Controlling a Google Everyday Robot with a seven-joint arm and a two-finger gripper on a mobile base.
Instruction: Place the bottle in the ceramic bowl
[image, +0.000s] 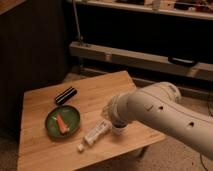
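The bottle (96, 133), slim and white with a pale label, lies on its side on the wooden table (45, 155), just right of the bowl, its lower end pointing to the front left. The ceramic bowl (51, 129) is a shallow dark green dish at the table's left middle, and an orange, carrot-like thing (61, 123) lies in it. My gripper (108, 116) is at the end of the big white arm (160, 112), just above and right of the bottle's upper end. The arm hides most of it.
A black oblong case (65, 95) lies behind the bowl. A small white bit (80, 147) sits near the bottle's lower end. A small white object (118, 131) shows under the arm's end. A dark shelf unit with a pale rail (140, 57) stands behind the table.
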